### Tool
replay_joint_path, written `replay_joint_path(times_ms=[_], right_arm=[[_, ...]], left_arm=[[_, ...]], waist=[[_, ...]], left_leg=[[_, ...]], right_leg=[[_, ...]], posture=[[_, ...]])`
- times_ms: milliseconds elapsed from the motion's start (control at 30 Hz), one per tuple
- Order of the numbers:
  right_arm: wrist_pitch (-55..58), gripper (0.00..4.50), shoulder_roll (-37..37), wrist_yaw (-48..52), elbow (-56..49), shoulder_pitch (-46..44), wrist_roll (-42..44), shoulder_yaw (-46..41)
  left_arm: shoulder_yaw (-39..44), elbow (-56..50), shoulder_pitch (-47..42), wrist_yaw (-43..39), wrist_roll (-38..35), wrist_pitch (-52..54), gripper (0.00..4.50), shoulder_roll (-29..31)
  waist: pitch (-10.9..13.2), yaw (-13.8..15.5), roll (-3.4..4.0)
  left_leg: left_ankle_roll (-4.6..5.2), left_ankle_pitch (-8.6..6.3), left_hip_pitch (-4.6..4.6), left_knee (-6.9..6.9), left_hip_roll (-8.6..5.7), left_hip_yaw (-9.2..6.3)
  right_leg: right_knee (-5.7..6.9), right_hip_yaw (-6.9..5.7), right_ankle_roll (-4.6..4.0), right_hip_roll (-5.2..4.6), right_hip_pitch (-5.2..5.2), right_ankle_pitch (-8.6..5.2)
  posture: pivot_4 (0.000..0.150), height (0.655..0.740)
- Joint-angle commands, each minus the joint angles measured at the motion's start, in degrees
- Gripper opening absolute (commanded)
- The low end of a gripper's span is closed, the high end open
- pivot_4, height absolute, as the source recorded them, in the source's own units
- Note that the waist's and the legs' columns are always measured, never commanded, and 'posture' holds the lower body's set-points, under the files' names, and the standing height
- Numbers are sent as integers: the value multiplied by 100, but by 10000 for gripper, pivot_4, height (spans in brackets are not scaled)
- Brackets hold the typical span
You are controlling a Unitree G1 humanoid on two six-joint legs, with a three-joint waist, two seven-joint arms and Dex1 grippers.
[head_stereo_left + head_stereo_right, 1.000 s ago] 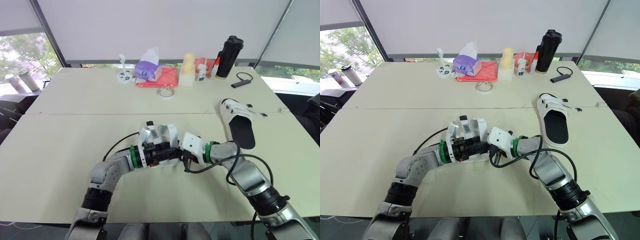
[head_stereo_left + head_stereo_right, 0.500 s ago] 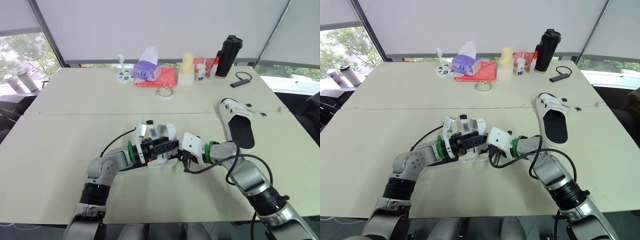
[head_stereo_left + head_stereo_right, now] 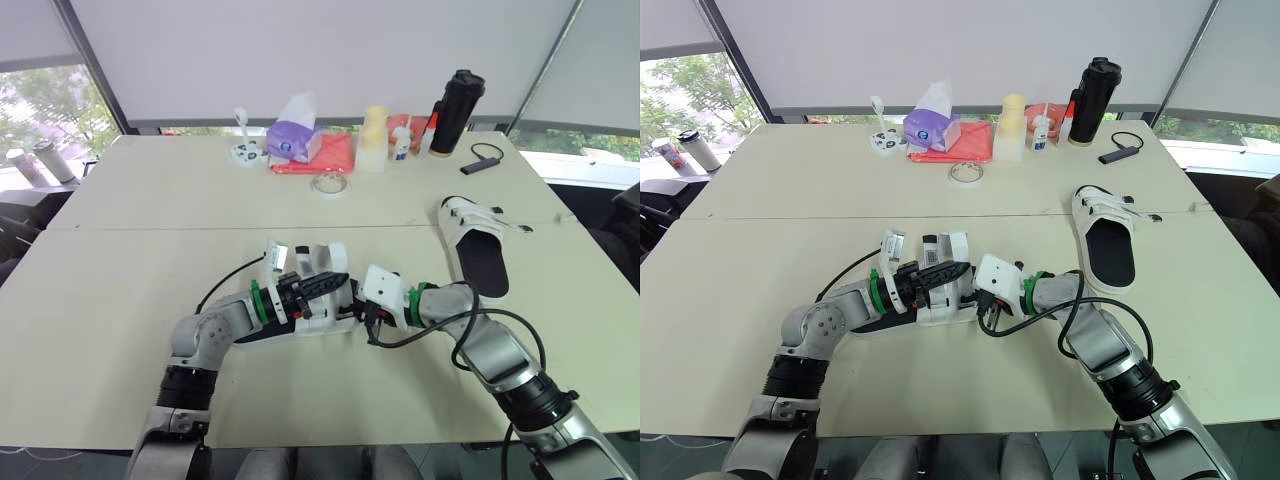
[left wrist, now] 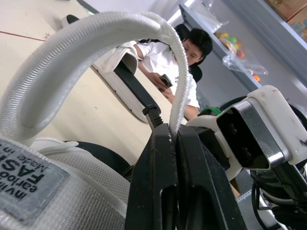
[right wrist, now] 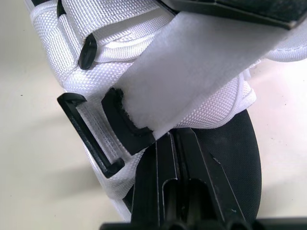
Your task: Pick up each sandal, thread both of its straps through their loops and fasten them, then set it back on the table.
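My left claw (image 4: 172,130) is closed tight on the white strap (image 5: 201,67) of the sandal (image 5: 144,52), pinching it where it arches up off the upper. My right claw (image 5: 172,136) is closed too, its tips at the strap's dark-edged free end, and I judge that it grips that end. Just beside those tips stands the black loop (image 5: 85,134), with nothing through it, so this strap is neither threaded nor fastened. The sandal sits between my two claws, its black sole low over the surface (image 3: 120,300); I cannot tell whether it rests there or hangs just clear. A second strap lies just beyond the one I hold, and I cannot tell how it stands. Well out past my right claw the other sandal (image 3: 478,248) lies flat on the surface with its straps across the top, but their ends stick out loose past its side, which looks to me like work still to do. So I judge nearly all is left: feed this end through, press it down, do its partner if needed, then set the sandal down and fasten the other one too.
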Motion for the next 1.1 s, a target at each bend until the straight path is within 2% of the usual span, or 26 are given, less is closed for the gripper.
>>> replay_joint_path(times_ms=[33,367,600,800,1100], right_arm=[[66,0,-51,82,80,94,-52,164],[68,0,-54,53,60,138,-72,171],[40,0,-15,46,125,88,-90,199],[15,0,-56,47,122,101,-93,186],[13,0,-42,39,122,101,-93,186]], left_arm=[[154,-234,-113,34,-311,213,608,4],[1085,-542,-182,1197,-1393,1249,608,-51],[1127,-733,-203,1864,-1760,1590,608,-337],[355,-1199,185,1559,-1227,1262,608,-145],[66,-1211,342,1392,-904,786,608,-81]], waist=[[0,-1,0],[4,-3,-2],[5,0,-4],[5,-2,-4],[5,0,-4]], left_leg=[[0,0,0,0,0,0],[1,0,-2,-2,0,-5],[0,0,-2,-1,0,-1],[-1,0,-3,-2,-1,8],[-2,-2,-3,-2,2,8]], right_leg=[[0,0,0,0,0,0],[0,0,2,1,-2,0],[0,0,2,1,2,0],[0,4,1,3,2,0],[-2,5,-2,2,0,-1]], posture=[[1500,7296],[1500,7296],[1500,7296],[1500,7296],[1500,7296]])
